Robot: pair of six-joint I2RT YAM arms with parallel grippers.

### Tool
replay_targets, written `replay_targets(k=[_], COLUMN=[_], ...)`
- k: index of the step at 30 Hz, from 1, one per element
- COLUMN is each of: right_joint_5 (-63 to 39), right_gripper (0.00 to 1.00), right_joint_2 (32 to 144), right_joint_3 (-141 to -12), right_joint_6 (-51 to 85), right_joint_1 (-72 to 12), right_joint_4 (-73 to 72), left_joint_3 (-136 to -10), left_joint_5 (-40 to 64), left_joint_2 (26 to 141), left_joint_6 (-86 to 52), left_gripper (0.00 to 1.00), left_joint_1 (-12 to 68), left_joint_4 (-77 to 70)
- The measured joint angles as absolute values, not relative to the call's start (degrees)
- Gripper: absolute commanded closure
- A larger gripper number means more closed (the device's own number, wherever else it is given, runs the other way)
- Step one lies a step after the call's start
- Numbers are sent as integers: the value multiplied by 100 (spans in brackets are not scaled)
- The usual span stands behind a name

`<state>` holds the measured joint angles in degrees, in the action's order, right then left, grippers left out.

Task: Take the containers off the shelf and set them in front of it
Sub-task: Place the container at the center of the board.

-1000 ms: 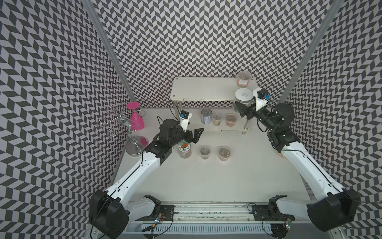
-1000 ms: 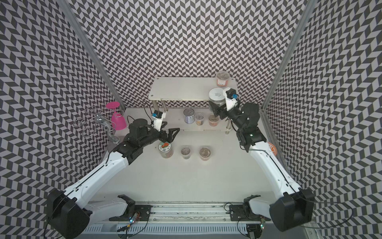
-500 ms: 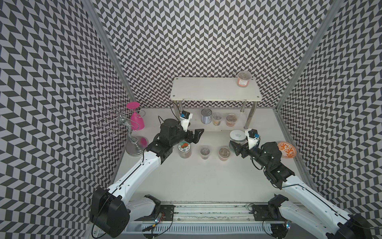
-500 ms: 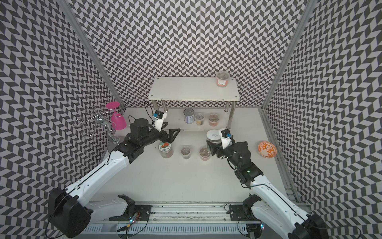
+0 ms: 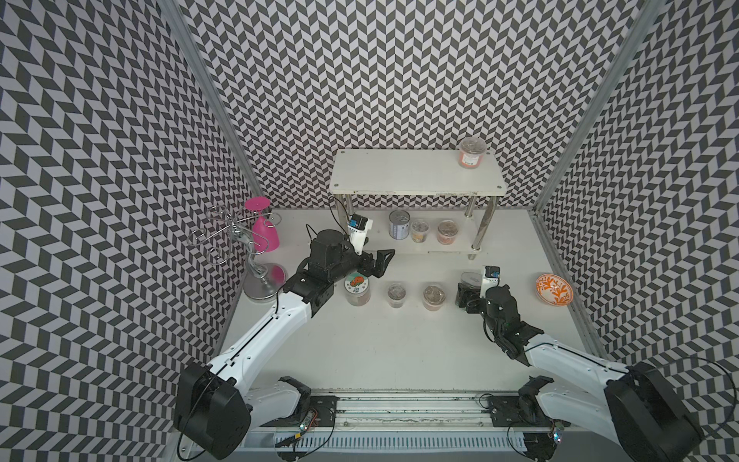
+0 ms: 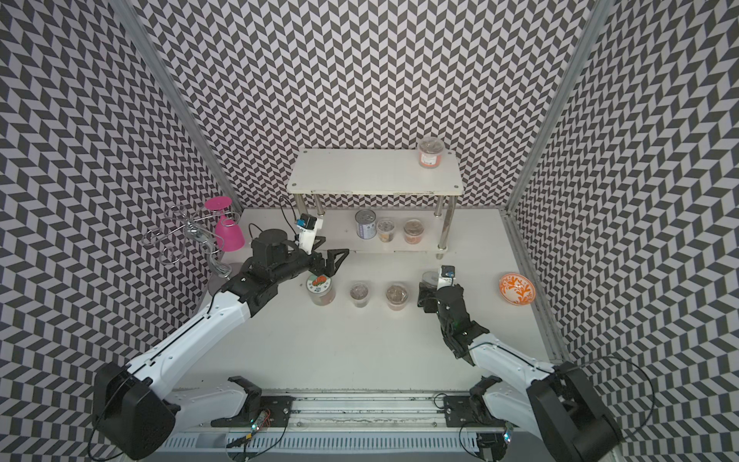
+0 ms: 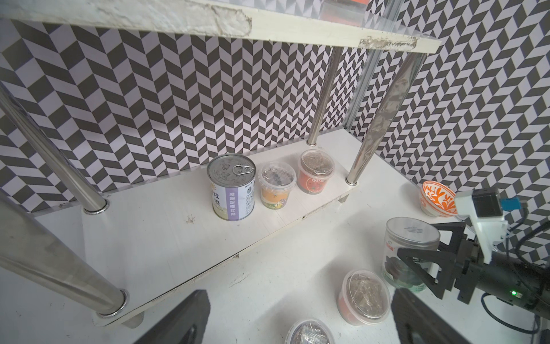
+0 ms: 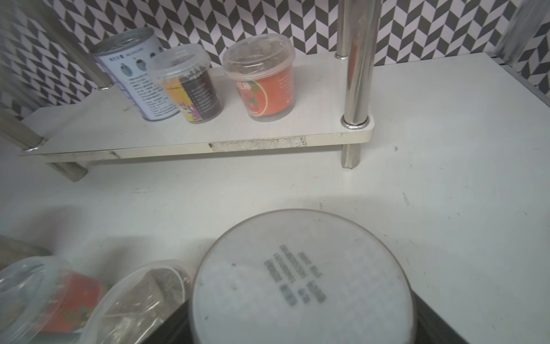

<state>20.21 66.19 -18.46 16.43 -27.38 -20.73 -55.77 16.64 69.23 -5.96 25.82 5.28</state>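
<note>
Chevron-patterned walls enclose a white table. In a top view, the shelf stands at the far side with one orange-labelled tub on its upper tier. The left gripper hovers near the teal-orange-lidded jar, its jaws apart.

Left wrist: on the lower tier, the can carries Chinese print on a purple band. The right gripper clamps the white-lidded jar, which stands in front of the shelf. The jar's red lettering is partly hidden.

Right wrist: the stamped lines on that jar's lid are too blurred to read.

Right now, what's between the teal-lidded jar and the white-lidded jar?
Two clear tubs stand in a row between the teal-lidded jar and the white-lidded jar; both top views show it.
</note>
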Motion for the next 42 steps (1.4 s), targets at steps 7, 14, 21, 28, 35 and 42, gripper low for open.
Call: replay_targets(k=[7,14,21,28,35,42], right_joint_5=[2571,2740,2764,2744,2727,2720], right_gripper=[18,10,2,0,0,0], right_joint_2=[7146,7456,7483,7373,7028,6639], right_joint_3=[-1855,-1890,-1890,-1890,-1892,-1946], right_joint_6=[1772,1804,1811,1809,1806,1813], right_joint_1=[-2742,-2749,-2749,-2759,-2759,-2759], right_joint_4=[-2539,-2930,-2995,-3004,-2871,-2567], left_joint_3=[-5513,-5513,-5505,-5474,-5472,-5472], left_joint_5=[1667,1667,1675,1688,1723,1745], left_joint_2=[6921,6921,6921,6921,6921,6921], left_joint_6=[-604,-600,-596,-589,-587,-587], left_gripper=[0,0,0,0,0,0], left_joint_1=[2582,2556,2534,2528,2508,2508], left_joint_4=[526,526,526,526,526,526])
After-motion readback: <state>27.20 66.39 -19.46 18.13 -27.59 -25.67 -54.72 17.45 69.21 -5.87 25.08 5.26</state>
